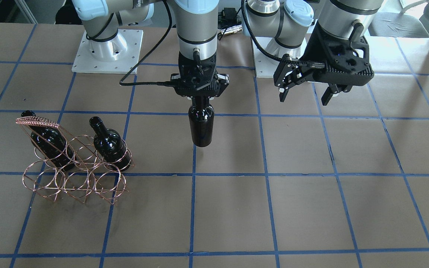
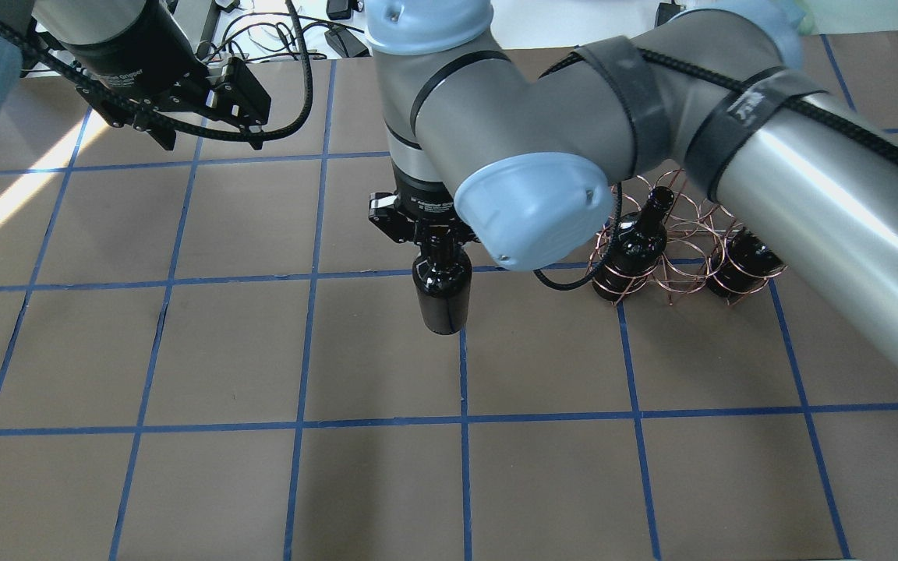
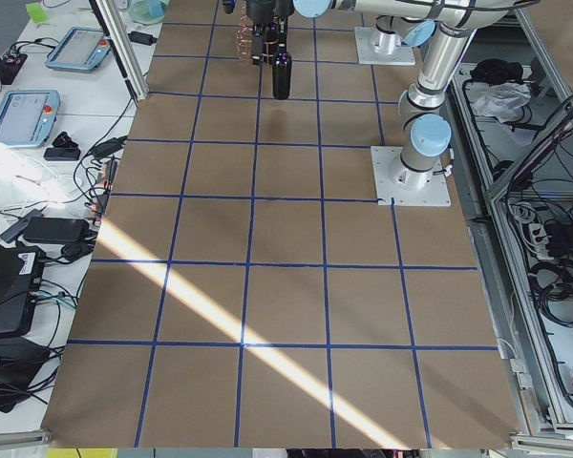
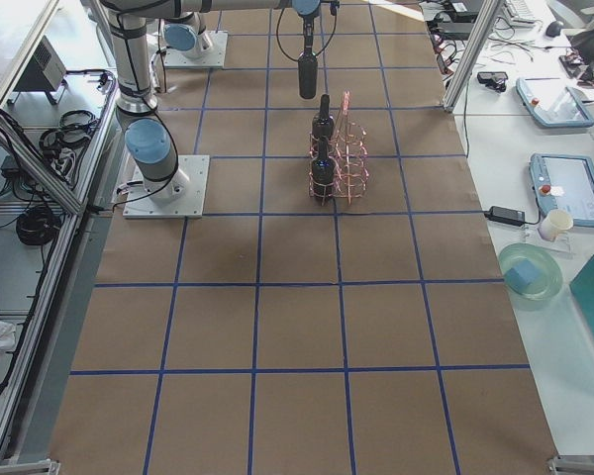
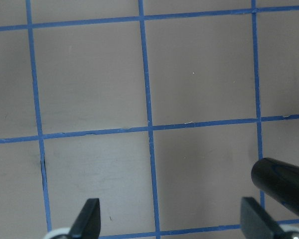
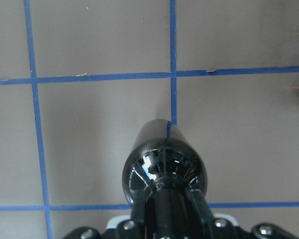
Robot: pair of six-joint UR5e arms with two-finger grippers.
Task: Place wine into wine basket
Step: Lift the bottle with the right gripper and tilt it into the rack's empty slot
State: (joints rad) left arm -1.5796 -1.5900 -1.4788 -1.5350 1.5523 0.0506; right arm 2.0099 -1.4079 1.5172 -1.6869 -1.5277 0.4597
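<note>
Black fingers of the right gripper (image 1: 200,99) are pinched on the slim neck of the wine bottle (image 1: 201,126), so you have it held from above, upright, with the body hanging straight down. Its glass is near-black, glossy and unlabelled, a plain cylinder that rounds at the shoulder into the neck. In the right wrist view you can see highlights on that shoulder and a thin blue reflection down the side. The base looks to be clear of the table (image 1: 311,208), near the middle of the surface.

The table top is matt brown and paper-like, ruled into squares by blue tape (image 1: 266,174).

Off to the robot's right you have the wine basket (image 1: 37,121). It is thin copper wire bent into round rings in two rows, with a tall, slanted, wire-wrapped handle. Two other bottles (image 1: 110,145) of the same dark glass stand in the end rings of the row nearer the robot, necks open. The held bottle is well apart from the basket.

On the other side, the left gripper (image 1: 305,95) hangs above the table with its black fingers spread wide.
</note>
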